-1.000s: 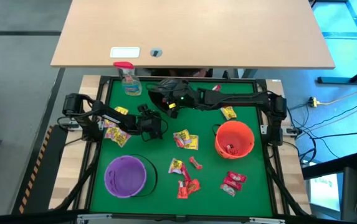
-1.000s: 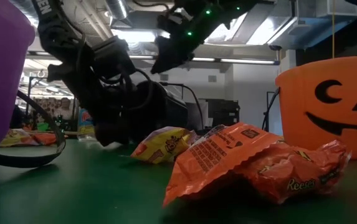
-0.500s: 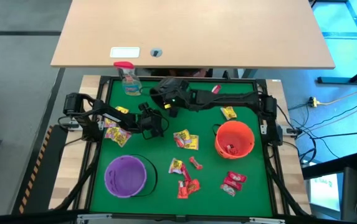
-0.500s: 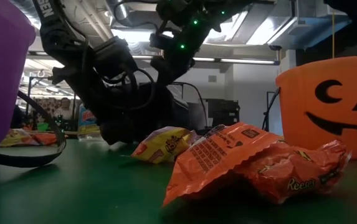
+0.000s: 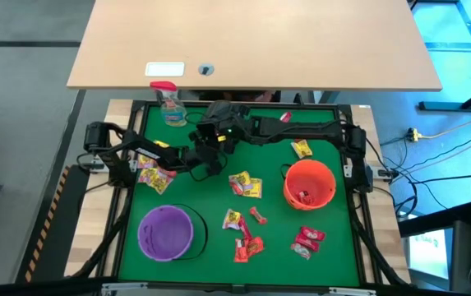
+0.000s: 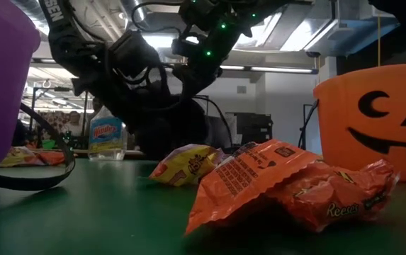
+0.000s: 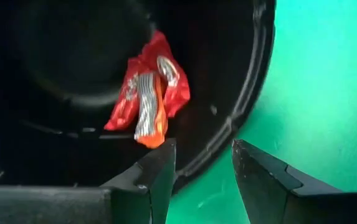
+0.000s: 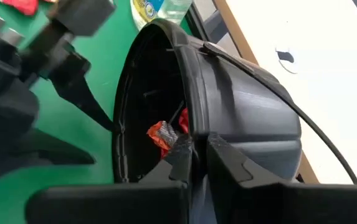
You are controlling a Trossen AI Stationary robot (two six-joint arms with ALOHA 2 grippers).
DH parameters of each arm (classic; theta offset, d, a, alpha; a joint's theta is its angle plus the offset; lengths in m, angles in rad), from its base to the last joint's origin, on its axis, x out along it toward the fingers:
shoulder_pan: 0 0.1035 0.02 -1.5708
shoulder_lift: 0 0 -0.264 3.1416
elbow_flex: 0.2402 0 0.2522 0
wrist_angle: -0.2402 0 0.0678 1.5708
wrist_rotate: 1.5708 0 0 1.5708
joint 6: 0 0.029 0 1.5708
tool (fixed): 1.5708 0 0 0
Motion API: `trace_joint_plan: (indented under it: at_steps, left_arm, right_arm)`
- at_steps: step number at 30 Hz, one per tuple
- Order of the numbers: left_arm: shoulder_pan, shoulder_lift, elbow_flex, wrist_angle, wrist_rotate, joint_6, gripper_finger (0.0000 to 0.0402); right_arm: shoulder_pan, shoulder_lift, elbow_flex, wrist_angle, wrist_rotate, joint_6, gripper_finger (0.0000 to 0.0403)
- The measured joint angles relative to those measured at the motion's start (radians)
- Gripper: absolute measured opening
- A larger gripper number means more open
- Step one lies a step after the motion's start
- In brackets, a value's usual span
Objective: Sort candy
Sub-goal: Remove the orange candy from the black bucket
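A black bucket [image 5: 219,117] lies tipped at the table's far middle, its mouth facing my left gripper. My right gripper [image 8: 198,146] is shut on the bucket's rim. A red and orange candy [image 7: 147,93] lies inside the bucket. My left gripper [image 7: 203,165] is open at the bucket's mouth, with the lower rim [image 7: 228,137] showing between its fingers. More candy lies on the green mat: yellow packets [image 5: 245,185], red ones [image 5: 307,241] and a pile [image 5: 149,173] at the left. My right gripper pinches the black bucket's rim [image 8: 194,124], one finger [image 8: 179,158] inside the bucket and one [image 8: 234,165] outside. It comes slanting down from the table's right side. The bucket is tilted onto its side in the hold. My left gripper: I cannot tell whether it touches the rim.
An orange pumpkin bucket [image 5: 309,182] with candy in it stands at the right. A purple bucket [image 5: 166,232] stands at the near left. A clear spray bottle [image 5: 169,103] stands at the far left. Loose packets [image 6: 288,184] lie near the front edge.
My right gripper has shut on the black bucket's rim. My left gripper has gone up and toward the far right, to the bucket's mouth, and has tipped upward. It has stayed open.
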State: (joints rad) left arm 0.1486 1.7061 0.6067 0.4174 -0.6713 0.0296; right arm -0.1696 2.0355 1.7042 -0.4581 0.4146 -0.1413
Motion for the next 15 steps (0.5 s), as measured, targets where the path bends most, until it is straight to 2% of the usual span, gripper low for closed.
trace_joint_plan:
  at_steps: [4,9,15]
  left_arm:
    - [0.047,0.000,0.000,0.032,0.020,0.000,0.0153]
    - [0.110,0.007,0.000,0.081,0.122,0.002,0.0153]
    - [0.169,0.009,-0.002,0.080,0.219,0.005,0.0154]
  right_arm:
    - [-0.001,0.000,0.021,-0.026,-0.017,0.010,0.0008]
    - [0.001,0.001,0.060,-0.048,-0.058,0.038,0.0010]
    - [0.005,0.002,0.096,-0.089,-0.059,0.062,0.0005]
